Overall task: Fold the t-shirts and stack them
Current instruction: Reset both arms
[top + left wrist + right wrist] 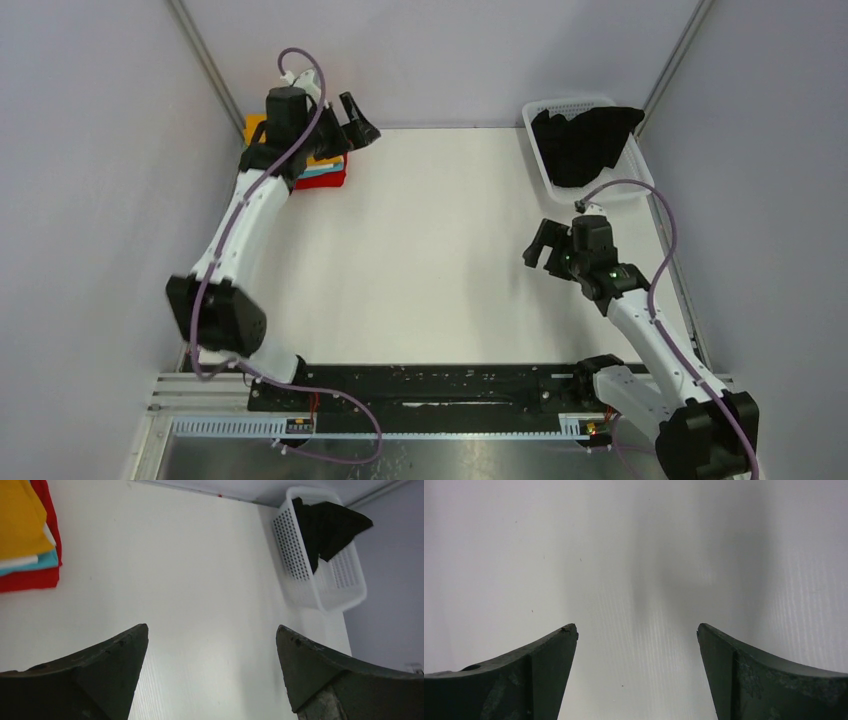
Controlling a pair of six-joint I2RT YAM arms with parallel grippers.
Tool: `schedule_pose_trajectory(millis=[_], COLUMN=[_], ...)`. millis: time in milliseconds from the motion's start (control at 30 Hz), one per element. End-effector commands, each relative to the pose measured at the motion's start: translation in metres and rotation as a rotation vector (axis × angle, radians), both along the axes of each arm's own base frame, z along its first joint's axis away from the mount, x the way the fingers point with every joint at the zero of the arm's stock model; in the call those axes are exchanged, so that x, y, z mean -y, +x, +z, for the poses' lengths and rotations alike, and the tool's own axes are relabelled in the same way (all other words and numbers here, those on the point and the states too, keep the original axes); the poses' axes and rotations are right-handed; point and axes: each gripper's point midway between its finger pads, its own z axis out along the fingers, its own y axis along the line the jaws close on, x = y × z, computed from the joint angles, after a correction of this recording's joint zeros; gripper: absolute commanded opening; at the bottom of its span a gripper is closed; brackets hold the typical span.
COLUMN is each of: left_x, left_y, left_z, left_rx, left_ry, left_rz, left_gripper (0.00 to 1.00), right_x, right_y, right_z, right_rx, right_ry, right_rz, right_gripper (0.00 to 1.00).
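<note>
A folded stack of t-shirts (pixel 328 172) lies at the table's far left, partly hidden by my left arm. In the left wrist view it shows mustard-orange (pixel 20 520) on top, then white (pixel 17 561), teal (pixel 37 563) and red (pixel 30 579). The black t-shirt (pixel 585 140) lies crumpled in the white basket (pixel 622 192) at the far right, one corner draped over the rim; it also shows in the left wrist view (pixel 327 525). My left gripper (pixel 360 120) is open and empty, just right of the stack. My right gripper (pixel 535 248) is open and empty above bare table, in front of the basket.
Grey walls close the table on the left, back and right. The basket (pixel 325 587) stands against the right wall. A black rail with both arm bases runs along the near edge (pixel 440 385).
</note>
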Motion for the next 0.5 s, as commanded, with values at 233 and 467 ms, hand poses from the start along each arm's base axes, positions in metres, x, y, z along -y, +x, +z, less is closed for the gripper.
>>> schedule_pose_trajectory(millis=[233,467], left_x=[-0.012,-0.022], left_y=[-0.181,-0.196], left_z=[-0.095,-0.08], left_rx=[-0.057,0.024], left_ry=[0.094,0.066], left_rz=[0.13,0.157], left_gripper=[0.99,0.99], right_x=[0.038,0.047], right_y=[-0.01,-0.013], right_z=[0.016,0.017], right_rx=[0.138,0.2], right_ry=[-0.07,-0.078], right_rz=[-0.19,-0.234], right_gripper=[0.98,0.98])
